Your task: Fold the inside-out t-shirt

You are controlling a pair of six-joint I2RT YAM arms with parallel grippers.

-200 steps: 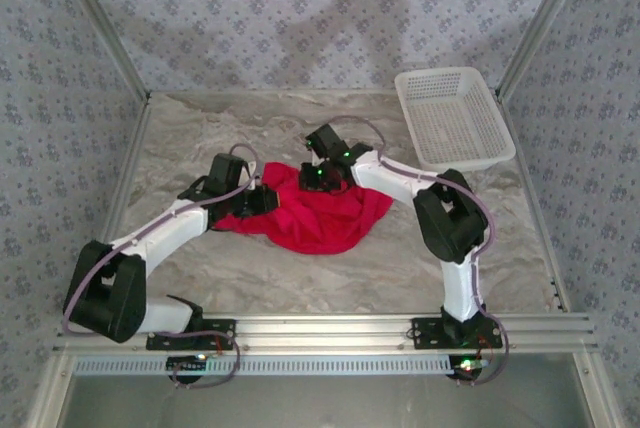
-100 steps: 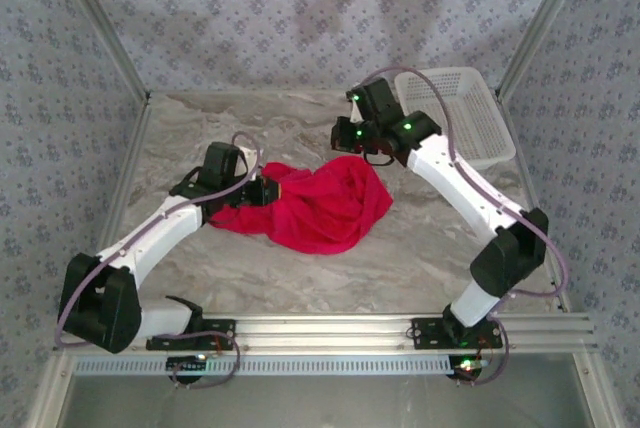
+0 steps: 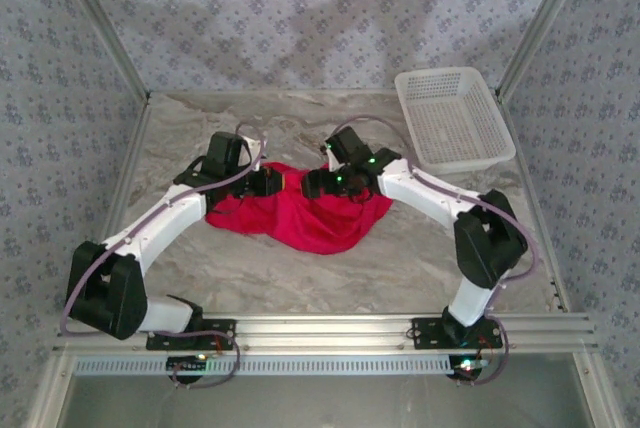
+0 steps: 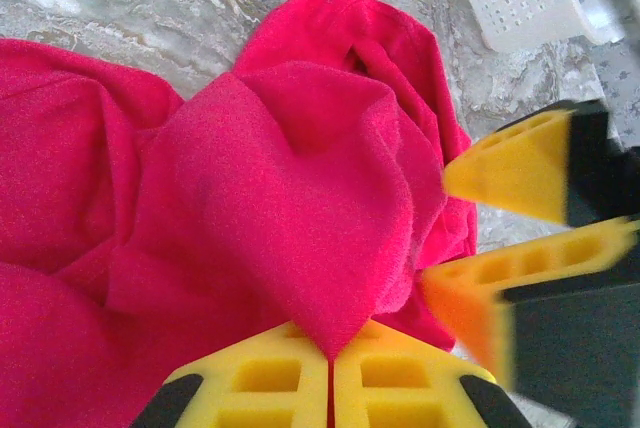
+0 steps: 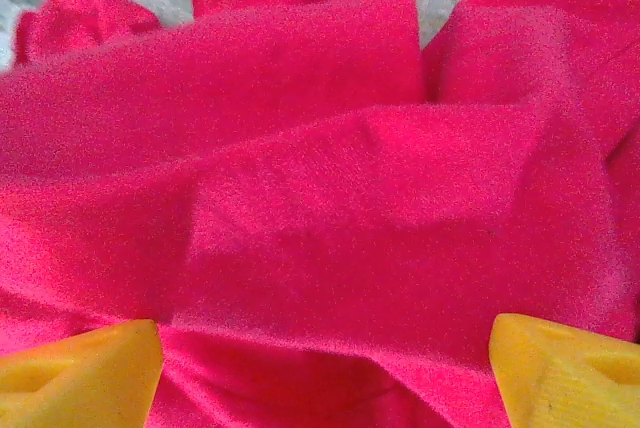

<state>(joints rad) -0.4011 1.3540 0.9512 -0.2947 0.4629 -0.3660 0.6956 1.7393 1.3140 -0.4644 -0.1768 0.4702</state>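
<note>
T-shirt (image 3: 312, 220) lies bunched in the middle of the table (image 3: 200, 118), not yet flattened; left gripper (image 4: 330, 356) pinches a cloth peak, right gripper (image 5: 322, 360) hovers spread wide over the folds and should next close on a second hold.

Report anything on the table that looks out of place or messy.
The red t-shirt lies crumpled in a heap mid-table, not flat. The left gripper pinches a peak of it; the right gripper hangs open above its folds. The white basket sits upright.
</note>
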